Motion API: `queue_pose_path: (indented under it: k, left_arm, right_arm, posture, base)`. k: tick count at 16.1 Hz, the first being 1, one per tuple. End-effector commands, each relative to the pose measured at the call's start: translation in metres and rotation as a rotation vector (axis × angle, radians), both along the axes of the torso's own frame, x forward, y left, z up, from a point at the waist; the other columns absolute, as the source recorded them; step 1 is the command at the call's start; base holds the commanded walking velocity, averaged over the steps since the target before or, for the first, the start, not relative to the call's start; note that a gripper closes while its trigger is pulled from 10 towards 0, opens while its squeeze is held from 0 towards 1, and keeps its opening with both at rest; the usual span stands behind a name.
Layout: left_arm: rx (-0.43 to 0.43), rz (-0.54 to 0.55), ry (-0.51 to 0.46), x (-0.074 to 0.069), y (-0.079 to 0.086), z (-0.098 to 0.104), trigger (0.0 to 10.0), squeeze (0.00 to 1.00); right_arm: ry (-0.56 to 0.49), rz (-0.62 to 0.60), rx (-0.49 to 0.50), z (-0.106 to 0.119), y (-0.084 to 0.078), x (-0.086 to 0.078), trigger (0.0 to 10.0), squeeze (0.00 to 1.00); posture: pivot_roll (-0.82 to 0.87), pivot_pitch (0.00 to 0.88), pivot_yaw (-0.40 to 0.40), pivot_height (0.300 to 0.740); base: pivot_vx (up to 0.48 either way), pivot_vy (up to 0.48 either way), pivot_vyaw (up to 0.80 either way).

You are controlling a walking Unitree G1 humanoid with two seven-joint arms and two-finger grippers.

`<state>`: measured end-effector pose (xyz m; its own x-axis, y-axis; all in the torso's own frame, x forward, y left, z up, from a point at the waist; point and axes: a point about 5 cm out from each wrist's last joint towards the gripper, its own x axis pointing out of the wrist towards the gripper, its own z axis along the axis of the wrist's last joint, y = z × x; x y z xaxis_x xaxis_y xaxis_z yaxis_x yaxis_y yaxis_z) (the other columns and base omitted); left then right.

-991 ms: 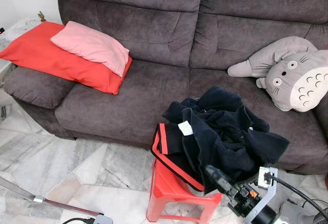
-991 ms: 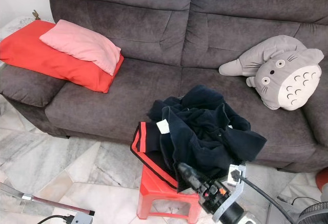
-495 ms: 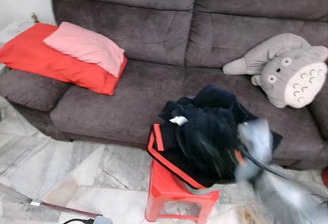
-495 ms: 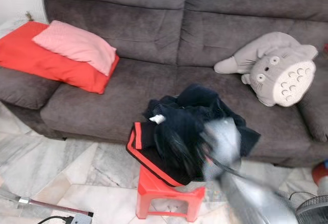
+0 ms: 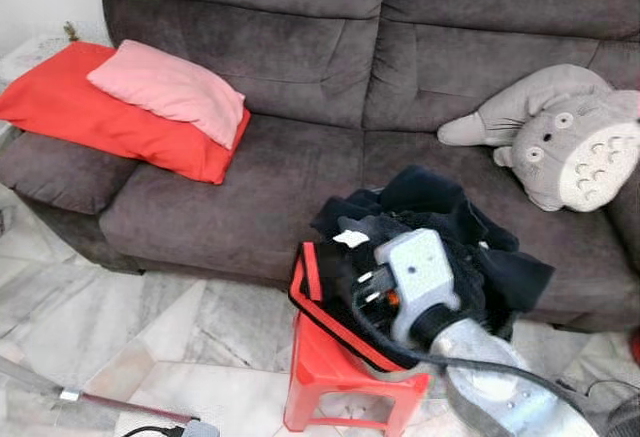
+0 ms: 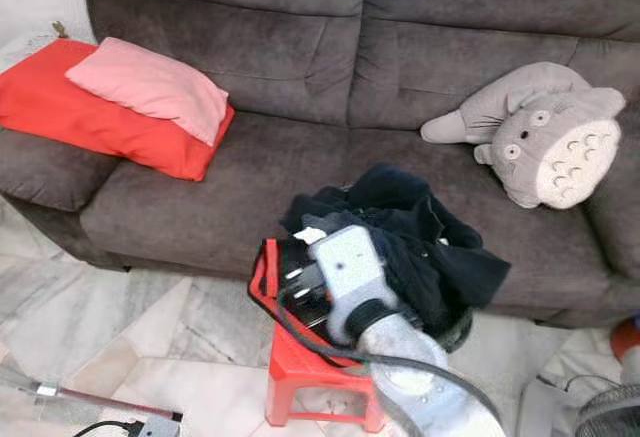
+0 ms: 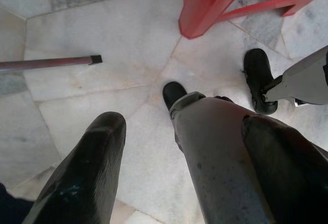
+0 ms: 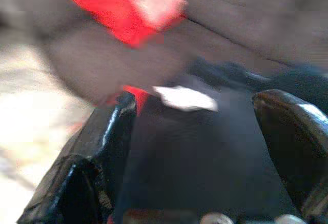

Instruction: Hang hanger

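While the right gripper [image 8: 195, 147] hovers spread over the crumpled dark navy garment [image 5: 440, 237] on the red plastic stool [image 5: 340, 382], no hanger shows; soft, limp cloth, best pinched at a thick fold.

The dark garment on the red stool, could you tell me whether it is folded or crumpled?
Crumpled: the dark garment lies bunched in a heap over the red stool, with the right end effector open above it.
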<state>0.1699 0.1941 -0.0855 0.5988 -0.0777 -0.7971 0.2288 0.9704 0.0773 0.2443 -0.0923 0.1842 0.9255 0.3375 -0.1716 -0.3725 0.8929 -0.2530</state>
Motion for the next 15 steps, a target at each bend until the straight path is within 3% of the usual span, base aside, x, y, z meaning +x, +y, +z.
queue_pose_path:
  k: [1, 3, 6, 8, 9, 11, 13, 15]
  left_arm:
    - [-0.009, -0.006, 0.066, -0.016, -0.002, -0.008, 10.0, 0.00]
    - [-0.012, 0.000, 0.063, -0.016, -0.003, -0.008, 10.0, 0.00]
    - [-0.015, -0.003, 0.065, -0.017, -0.003, -0.008, 10.0, 0.00]
    - [-0.014, -0.004, 0.067, -0.018, -0.003, -0.008, 10.0, 0.00]
    - [-0.014, -0.004, 0.068, -0.018, -0.003, -0.008, 10.0, 0.00]
    - [-0.013, -0.006, 0.069, -0.018, -0.003, -0.009, 10.0, 0.00]
    - [-0.011, -0.009, 0.069, -0.018, -0.003, -0.009, 10.0, 0.00]
    - [-0.012, -0.010, 0.067, -0.018, -0.003, -0.008, 10.0, 0.00]
  right_arm:
    - [0.021, -0.096, -0.065, -0.005, -0.005, 0.003, 10.0, 0.00]
    - [0.009, -0.145, -0.175, -0.017, -0.001, 0.012, 10.0, 0.00]
    - [-0.196, -0.031, -0.489, -0.007, 0.013, 0.012, 10.0, 0.00]
    - [-0.255, 0.058, -0.605, -0.010, 0.015, 0.006, 10.0, 0.00]
    - [-0.254, 0.116, -0.644, -0.013, 0.017, 0.002, 10.0, 0.00]
    - [-0.247, 0.192, -0.630, -0.012, 0.022, -0.006, 10.0, 0.00]
    - [-0.158, 0.293, -0.620, -0.014, 0.022, -0.026, 10.0, 0.00]
    - [-0.143, 0.343, -0.627, -0.015, 0.024, -0.033, 10.0, 0.00]
  posture:
    - [-0.19, 0.170, -0.010, 0.740]
    - [-0.18, 0.166, -0.012, 0.740]
    - [-0.18, 0.165, -0.014, 0.740]
    - [-0.18, 0.159, -0.016, 0.740]
    - [-0.18, 0.158, -0.015, 0.740]
    - [-0.18, 0.154, -0.015, 0.740]
    - [-0.19, 0.156, -0.014, 0.740]
    - [-0.19, 0.161, -0.015, 0.740]
  base:
    - [0.000, 0.000, 0.00]
    - [0.000, 0.000, 0.00]
    - [0.000, 0.000, 0.00]
    - [0.000, 0.000, 0.00]
    - [0.000, 0.000, 0.00]
    - [0.000, 0.000, 0.00]
    - [0.000, 0.000, 0.00]
    - [0.000, 0.000, 0.00]
